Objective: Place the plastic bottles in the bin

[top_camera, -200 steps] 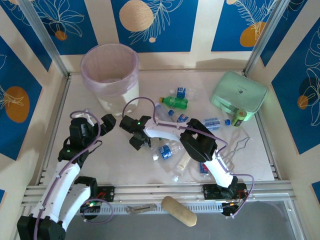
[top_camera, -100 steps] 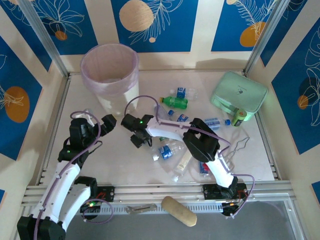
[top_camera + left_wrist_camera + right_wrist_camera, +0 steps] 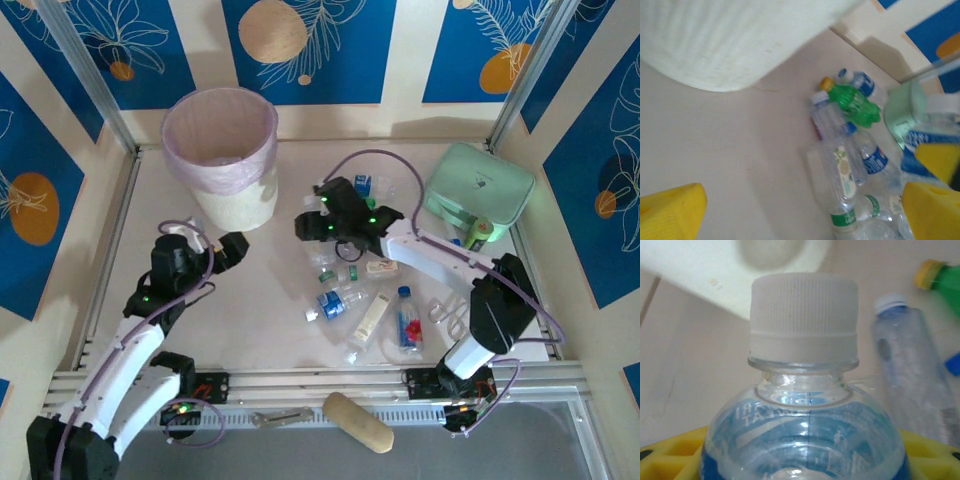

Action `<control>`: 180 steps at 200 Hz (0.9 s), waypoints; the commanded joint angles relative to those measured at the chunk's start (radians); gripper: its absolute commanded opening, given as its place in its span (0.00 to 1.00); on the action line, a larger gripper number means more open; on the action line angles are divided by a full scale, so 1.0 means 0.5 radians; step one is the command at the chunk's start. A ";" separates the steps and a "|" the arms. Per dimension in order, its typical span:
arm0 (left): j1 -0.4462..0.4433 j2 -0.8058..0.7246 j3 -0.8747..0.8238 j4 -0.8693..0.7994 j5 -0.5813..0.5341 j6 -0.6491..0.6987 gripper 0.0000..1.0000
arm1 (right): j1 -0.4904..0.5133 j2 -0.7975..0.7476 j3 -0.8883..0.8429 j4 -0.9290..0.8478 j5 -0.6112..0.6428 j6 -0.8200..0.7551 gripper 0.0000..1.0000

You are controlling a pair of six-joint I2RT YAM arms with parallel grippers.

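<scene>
My right gripper [image 3: 313,222] is shut on a clear plastic bottle [image 3: 805,430] with a blue label and a white cap [image 3: 804,307], held above the table right of the bin [image 3: 220,150]. The bin is round and cream-white with a pale pink liner. Several plastic bottles lie on the table: a green-labelled one [image 3: 325,270], a blue-labelled one [image 3: 336,302], a cream one [image 3: 371,318] and a red-labelled one [image 3: 405,320]. My left gripper [image 3: 236,250] is open and holds nothing, high above the table beside the bin. Ahead of it lie a green bottle [image 3: 855,102] and clear bottles [image 3: 840,172].
A mint-green pouch [image 3: 478,187] sits at the back right with a small green bottle [image 3: 478,236] against it. A bent wire [image 3: 478,290] lies near the right edge. A tan oblong object [image 3: 357,421] rests on the front rail.
The right gripper has closed on the blue-labelled bottle and swung back and to the right with it, uncovering the bottles under its arm. The left arm has shifted slightly.
</scene>
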State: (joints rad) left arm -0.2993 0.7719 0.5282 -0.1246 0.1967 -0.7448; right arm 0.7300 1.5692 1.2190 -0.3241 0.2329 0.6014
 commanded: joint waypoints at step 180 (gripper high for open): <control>-1.074 1.225 0.531 0.872 0.208 0.172 0.97 | -0.190 -0.426 -0.528 0.467 -0.160 0.631 0.56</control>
State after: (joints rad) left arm -0.8234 1.3586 0.7498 0.2935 0.2771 -0.6971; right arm 0.6186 1.3689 0.9607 -0.1303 0.1856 0.8928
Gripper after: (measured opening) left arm 0.987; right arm 0.595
